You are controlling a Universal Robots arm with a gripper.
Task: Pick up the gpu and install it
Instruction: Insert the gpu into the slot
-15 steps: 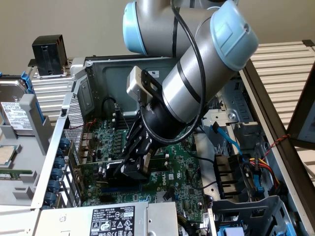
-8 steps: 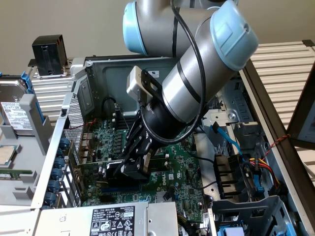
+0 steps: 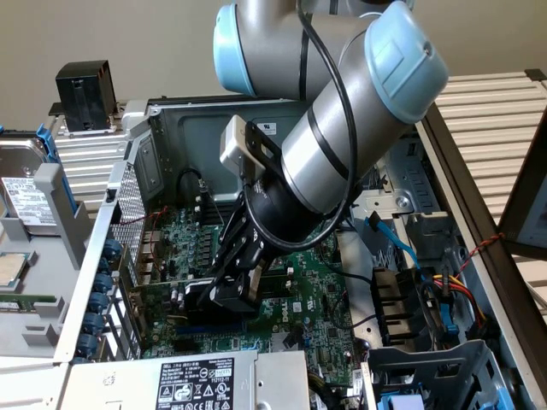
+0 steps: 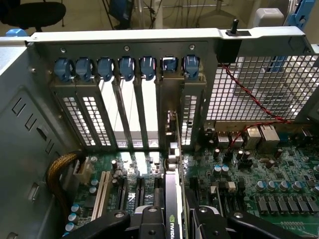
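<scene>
Dull grey sheet metal forms the computer case [image 4: 149, 37]; its rear grille [image 4: 259, 84] is perforated metal and its slot clips [image 4: 126, 67] are smooth blue plastic. The gpu [image 4: 173, 224] wears a black plastic shroud, seemingly glossy. The gripper [image 3: 235, 286] is matt black, and the arm [image 3: 342, 145] is satin silver metal with pale blue plastic caps. The motherboard [image 4: 279, 184] is green laminate.

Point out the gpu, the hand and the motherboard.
gpu [image 4: 173, 191]: wrist view, top edge of its black shroud.
hand [image 4: 177, 217]: wrist view, midway between its fingertips.
motherboard [image 3: 325, 282]: exterior view, green board surface.
</scene>
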